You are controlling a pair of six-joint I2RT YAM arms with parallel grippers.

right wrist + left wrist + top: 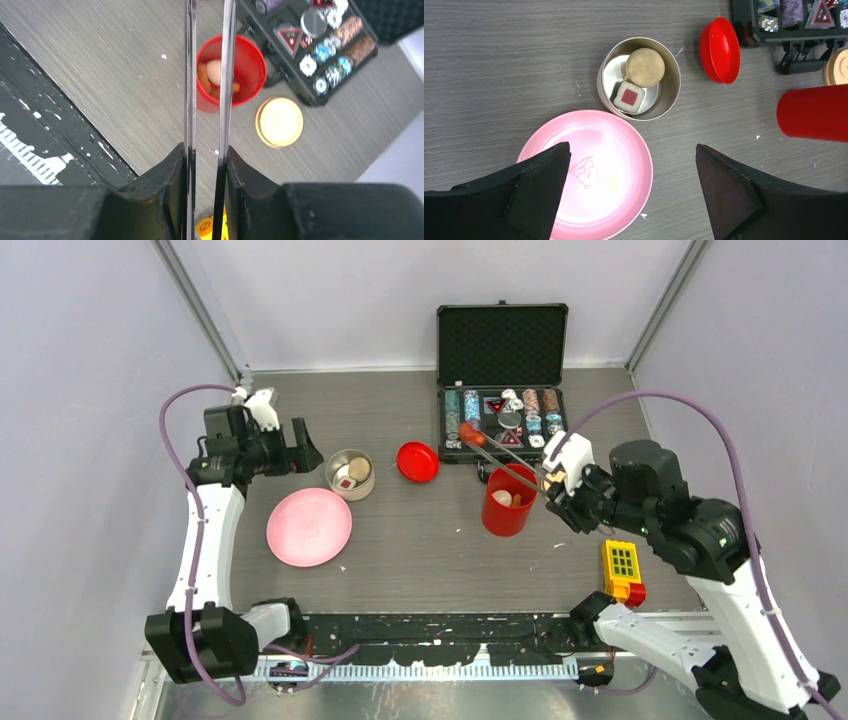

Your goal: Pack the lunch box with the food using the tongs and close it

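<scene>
Yellow and red, the block toy (622, 571) sits nearest, beside the right arm's base and clear of the work. Just past it the right tool (205, 157) is pinched narrow on the handle end of the tongs (510, 454), pressing their two slim arms almost parallel. They reach out over the red canister (508, 502), and a red-orange piece (469, 434), probably the sausage, sits at their tips above the front edge of the poker chip case (500, 390), past the canister's mouth rather than over it. Orange nuggets and a pale lump (214, 70) lie inside the canister. The left tool (303, 448) hovers wide and empty near the pink plate (309, 527) and the steel bowl (639, 79), which holds the white cube (628, 96) and a tan round piece (645, 67)

To my eye the grip is the weak spot. The piece is held far from the tool, so a jolt or a slackened squeeze would drop it among the chips. Drawing the long tongs back low could clip the tall canister's rim and tip it

Open surface (420, 560) lies left of the canister toward the red lid (417, 461). The case crowds the far side, and the beige disc lid (279, 121) lies just beside the canister
</scene>
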